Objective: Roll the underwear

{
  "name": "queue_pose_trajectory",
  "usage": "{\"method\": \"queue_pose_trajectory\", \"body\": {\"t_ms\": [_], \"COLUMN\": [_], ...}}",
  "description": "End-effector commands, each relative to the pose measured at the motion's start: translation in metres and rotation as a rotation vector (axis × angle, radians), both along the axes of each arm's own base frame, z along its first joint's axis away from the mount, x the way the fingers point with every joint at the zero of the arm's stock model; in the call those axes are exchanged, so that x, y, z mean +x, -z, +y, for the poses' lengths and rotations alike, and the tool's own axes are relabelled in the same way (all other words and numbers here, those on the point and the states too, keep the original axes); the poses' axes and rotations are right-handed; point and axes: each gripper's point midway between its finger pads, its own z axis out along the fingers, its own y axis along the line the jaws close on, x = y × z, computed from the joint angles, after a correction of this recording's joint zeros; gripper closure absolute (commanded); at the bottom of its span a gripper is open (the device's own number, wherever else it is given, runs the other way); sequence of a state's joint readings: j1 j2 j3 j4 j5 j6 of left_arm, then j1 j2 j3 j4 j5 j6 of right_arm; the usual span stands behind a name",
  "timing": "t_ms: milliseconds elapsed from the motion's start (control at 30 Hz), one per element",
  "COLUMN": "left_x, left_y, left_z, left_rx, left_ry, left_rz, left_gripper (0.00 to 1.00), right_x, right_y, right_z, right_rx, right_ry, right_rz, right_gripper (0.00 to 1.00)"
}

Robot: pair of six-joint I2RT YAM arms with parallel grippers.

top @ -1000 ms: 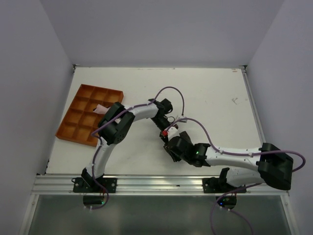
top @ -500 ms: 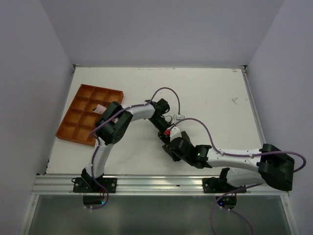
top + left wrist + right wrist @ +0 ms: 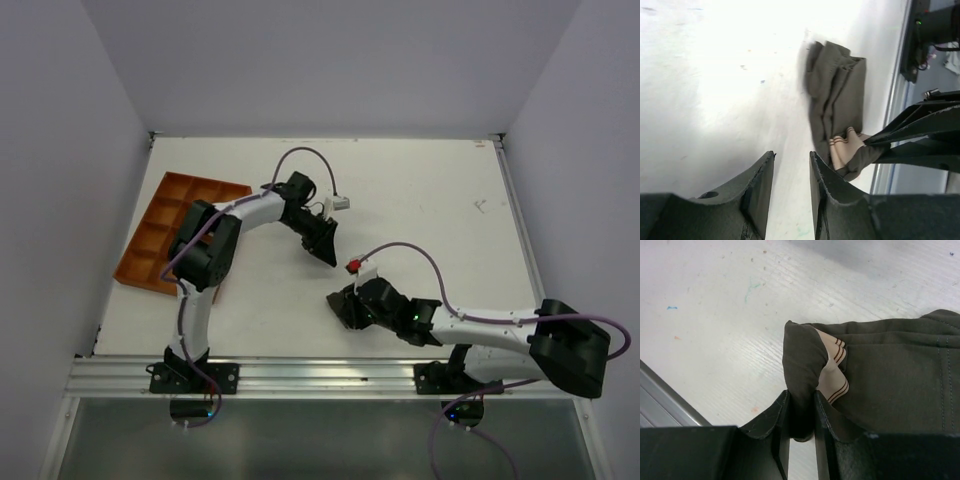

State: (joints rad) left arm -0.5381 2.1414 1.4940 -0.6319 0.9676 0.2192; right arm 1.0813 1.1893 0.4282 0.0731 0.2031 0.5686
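The white table [image 3: 430,200] filled the middle of the top view. An orange tray [image 3: 148,240] of small compartments lay at its left side, partly under the left arm.

The underwear [image 3: 890,375] lay bunched in dark folds on the table, low in the middle of the top view, and well right of the tray. In the right wrist view it filled the right half of the frame. A bit of tan waistband [image 3: 832,380] with brown stripes showed between the folds.

The right pincer [image 3: 801,412] was closed on a fold at the garment's left corner, with cloth pinched between its fingers at the bottom of that frame.

The left pincer [image 3: 791,192] hung above the table, up and to the left of the right one in the top view. Its fingers stood a narrow gap apart with nothing between them, and it was clear of the cloth.
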Motion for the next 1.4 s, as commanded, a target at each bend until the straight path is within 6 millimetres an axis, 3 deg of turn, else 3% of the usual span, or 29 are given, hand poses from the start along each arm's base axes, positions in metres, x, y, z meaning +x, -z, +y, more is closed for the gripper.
{"method": "queue_pose_trajectory", "body": {"t_ms": [0,100,200,333,567,867,933,1067,1367], "left_x": [0.024,0.023,-0.001,-0.004,-0.02,-0.026,-0.031,-0.043,-0.063], "left_y": [-0.022,-0.028,-0.021,-0.039,-0.026,-0.018,-0.015,-0.01,-0.008], "left_z": [0.015,0.026,0.036,0.032,0.031,0.022,0.022,0.026,0.024], "left_rx": [0.0,-0.01,-0.018,-0.125,-0.141,-0.161,-0.158,-0.159,-0.177], "left_ry": [-0.065,-0.088,-0.099,-0.119,-0.1,-0.064,-0.054,-0.024,0.033], "left_rz": [-0.129,-0.156,-0.145,-0.247,-0.192,-0.191,-0.177,-0.175,-0.192], "left_gripper": [0.63,0.64,0.64,0.62,0.64,0.64,0.64,0.63,0.63], "right_x": [-0.007,-0.004,-0.002,-0.002,0.014,0.012,0.007,0.0,-0.009], "right_y": [-0.001,0.005,0.008,0.013,0.015,0.011,0.016,0.009,0.018], "right_z": [0.004,-0.005,-0.012,-0.021,-0.037,-0.022,-0.02,-0.01,-0.007], "right_rx": [0.1,0.151,0.184,0.244,0.315,0.42,0.433,0.497,0.517], "right_ry": [0.01,0.056,0.091,0.15,0.215,0.089,0.078,0.002,-0.04], "right_rz": [0.058,0.1,0.123,0.159,0.234,0.367,0.417,0.445,0.521], "right_gripper": [1.0,1.0,1.0,1.0,1.0,1.0,0.99,0.99,0.99]}}
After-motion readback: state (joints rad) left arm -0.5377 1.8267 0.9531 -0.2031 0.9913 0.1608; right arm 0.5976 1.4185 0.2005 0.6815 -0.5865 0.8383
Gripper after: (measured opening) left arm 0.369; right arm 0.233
